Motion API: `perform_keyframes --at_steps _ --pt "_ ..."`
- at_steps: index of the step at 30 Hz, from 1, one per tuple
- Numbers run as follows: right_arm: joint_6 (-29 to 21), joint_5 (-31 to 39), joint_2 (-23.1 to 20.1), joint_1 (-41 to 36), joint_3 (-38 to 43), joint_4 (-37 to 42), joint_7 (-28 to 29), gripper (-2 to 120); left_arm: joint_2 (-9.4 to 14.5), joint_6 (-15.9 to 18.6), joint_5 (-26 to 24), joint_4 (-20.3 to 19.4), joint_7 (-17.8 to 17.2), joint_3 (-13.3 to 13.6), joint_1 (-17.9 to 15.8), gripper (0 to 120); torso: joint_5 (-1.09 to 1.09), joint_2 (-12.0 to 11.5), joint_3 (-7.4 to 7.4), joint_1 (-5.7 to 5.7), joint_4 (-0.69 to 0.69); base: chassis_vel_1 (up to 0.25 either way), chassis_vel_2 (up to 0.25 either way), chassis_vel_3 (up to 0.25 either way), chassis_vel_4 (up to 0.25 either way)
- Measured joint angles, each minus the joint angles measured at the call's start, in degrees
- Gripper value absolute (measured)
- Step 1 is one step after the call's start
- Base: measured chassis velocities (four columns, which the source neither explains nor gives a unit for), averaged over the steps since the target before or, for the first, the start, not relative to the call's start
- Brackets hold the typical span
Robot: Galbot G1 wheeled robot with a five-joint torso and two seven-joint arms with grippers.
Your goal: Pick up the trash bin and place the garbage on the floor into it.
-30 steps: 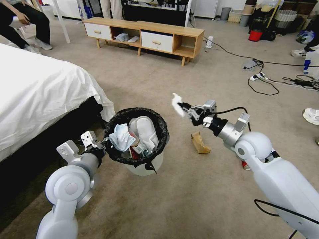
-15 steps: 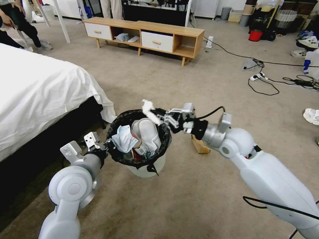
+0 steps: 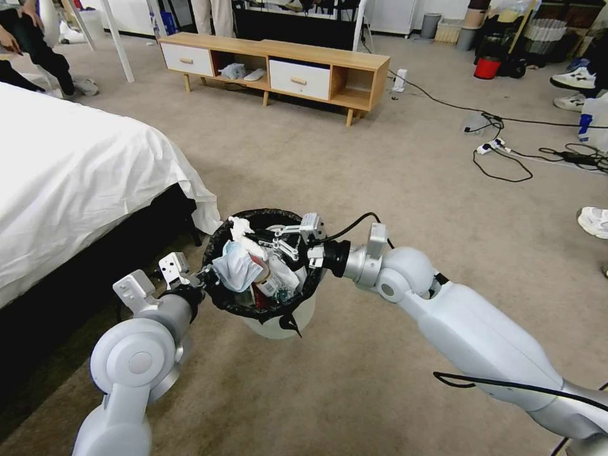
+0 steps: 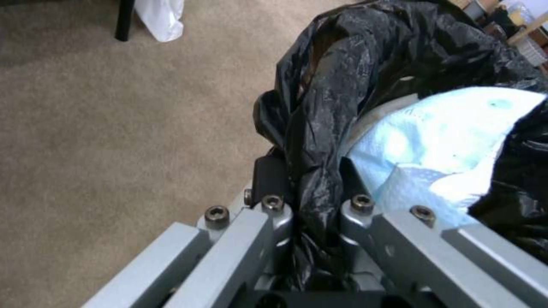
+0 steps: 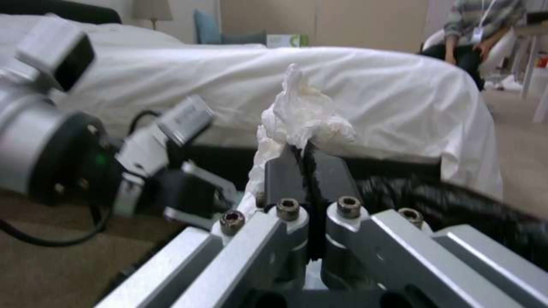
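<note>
My left claw [image 3: 201,277] is nearest me, clamped on the rim of the bin [image 3: 278,320] at its side toward the bed [image 3: 76,171]. In the left wrist view the claw [image 4: 305,192] has both fingers pinched together on a fold of the black liner [image 4: 365,64], with the pale blue mask [image 4: 434,141] just inside the rim beside it. I cannot tell whether the bin is resting on the floor [image 3: 354,392] or held off it.

The bin is packed: mask [image 3: 235,266], something red low in the middle, a clear bottle [image 3: 278,292] toward my side, other white items.

My right claw [image 3: 253,239] reaches in over the bin's opening from the side away from the bed. It is closed on a crumpled white tissue [image 3: 240,227], which sits over the far part of the opening, above the mask. In the right wrist view the claw [image 5: 305,171] has its black pads pressed together with the tissue [image 5: 302,115] bunched between and above them; my left claw [image 5: 188,192] shows across the rim.

Beyond the bin: bare carpet, then a low wooden cabinet [image 3: 278,63]. Cables [image 3: 506,152] and a power strip lie on the floor far past the bin, on the side away from the bed.
</note>
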Motion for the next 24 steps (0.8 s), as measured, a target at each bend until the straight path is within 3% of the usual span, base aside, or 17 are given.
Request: perform_keyframes --at_steps 16,18,21,24 --pt "1.0 -1.2 0.5 0.0 -0.5 -5.6 1.0 0 -0.1 0.0 0.0 0.4 0.0 0.1 -0.6 4 0.00 0.0 0.00 0.00 0.00 0.000 0.000 0.000 0.000" --pt "1.1 -1.6 0.6 -0.1 -0.5 -5.8 1.4 2 -0.1 -0.1 0.0 0.4 0.0 0.1 -0.6 4 0.00 0.0 0.00 0.00 0.00 0.000 0.000 0.000 0.000" --pt "1.2 -2.2 0.8 -0.4 -0.4 -6.3 1.7 19 -0.1 -0.1 0.0 0.4 0.0 0.0 -0.6 4 0.00 0.0 0.00 0.00 0.00 0.000 0.000 0.000 0.000" --pt "1.2 -2.3 0.8 -0.5 -0.3 -6.4 1.8 23 -0.1 -0.1 0.1 0.4 0.0 0.0 -0.6 4 0.00 0.0 0.00 0.00 0.00 0.000 0.000 0.000 0.000"
